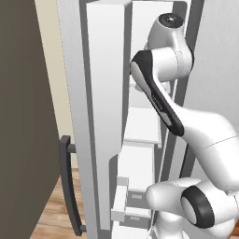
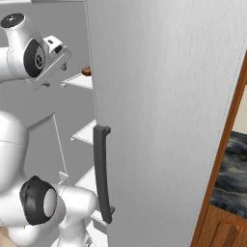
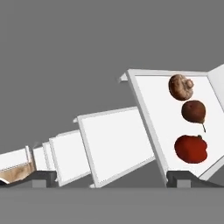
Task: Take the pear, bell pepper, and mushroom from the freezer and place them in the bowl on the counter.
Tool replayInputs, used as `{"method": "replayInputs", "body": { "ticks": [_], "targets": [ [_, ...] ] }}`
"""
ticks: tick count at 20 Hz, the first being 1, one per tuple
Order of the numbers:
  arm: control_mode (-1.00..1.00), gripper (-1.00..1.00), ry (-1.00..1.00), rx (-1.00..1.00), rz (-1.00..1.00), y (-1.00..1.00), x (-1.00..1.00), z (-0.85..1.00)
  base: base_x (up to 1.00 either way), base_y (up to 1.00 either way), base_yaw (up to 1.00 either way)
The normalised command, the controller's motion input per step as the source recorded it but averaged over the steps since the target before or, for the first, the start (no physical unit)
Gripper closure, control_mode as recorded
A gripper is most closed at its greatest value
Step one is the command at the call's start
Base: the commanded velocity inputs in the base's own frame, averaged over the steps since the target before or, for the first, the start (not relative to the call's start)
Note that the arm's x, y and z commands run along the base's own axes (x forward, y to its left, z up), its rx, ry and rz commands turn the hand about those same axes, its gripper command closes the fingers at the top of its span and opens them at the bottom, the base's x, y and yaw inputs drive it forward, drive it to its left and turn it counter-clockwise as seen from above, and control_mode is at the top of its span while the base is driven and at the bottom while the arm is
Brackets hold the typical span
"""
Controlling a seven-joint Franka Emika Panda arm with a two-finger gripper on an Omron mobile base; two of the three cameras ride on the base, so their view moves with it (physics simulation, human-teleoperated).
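Rendered kitchen: a light-grey fridge fills the base views, with wood floor (image 1: 49, 212) at 7 o'clock in the left base view and a strip of dark marbled tabletop (image 2: 231, 169) over brown cabinets at 4 o'clock in the right base view.

The freezer (image 1: 140, 126) stands open. Its door (image 1: 100, 112) is swung out toward the camera, and a dark handle (image 1: 70, 186) sits at 8 o'clock in the left base view. The wider grey door (image 2: 169, 116) is closed, with its own dark handle (image 2: 102, 173) near picture centre in the right base view.

The white arm reaches up into the freezer compartment. In the hand view the tool (image 3: 111, 177) faces the white shelves (image 3: 116, 144), which run tilted from 8 o'clock to 2 o'clock. Its 2 dark tips sit well apart at the bottom edge, spread, with nothing between them.

3 items lie in a row on the largest shelf (image 3: 153, 105), at 3 o'clock in the hand view, each apart from the next:
- mushroom (image 3: 180, 87), pale brown, uppermost;
- pear (image 3: 193, 111), dark brown, with stem, in the middle;
- bell pepper (image 3: 191, 148), glossy red, lowest and nearest the right tip.

In the right base view a small brown item (image 2: 87, 71) shows on a shelf edge at 11 o'clock; which of the 3 it is cannot be told.
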Motion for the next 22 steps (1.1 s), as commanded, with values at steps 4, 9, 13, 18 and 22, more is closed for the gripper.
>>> {"method": "replayInputs", "body": {
  "ticks": [4, 9, 13, 18, 22],
  "targets": [
    [-1.00, -1.00, 0.08, 0.00, 0.00, 0.00, 0.65, -0.02, 0.00, 0.00, 0.00],
    [-1.00, -1.00, 0.06, 0.00, 0.02, 0.00, 0.56, -0.04, 0.00, 0.00, 0.00],
    [-1.00, -1.00, 0.08, 0.00, 0.03, 0.00, 0.56, -0.14, 0.00, 0.00, 0.00],
    [-1.00, -1.00, 0.10, 0.00, 0.01, 0.00, 0.59, -0.19, 0.00, 0.00, 0.00],
    [-1.00, -1.00, 0.06, 0.00, 0.02, 0.00, 0.53, -0.04, 0.00, 0.00, 0.00]
  ]
}}
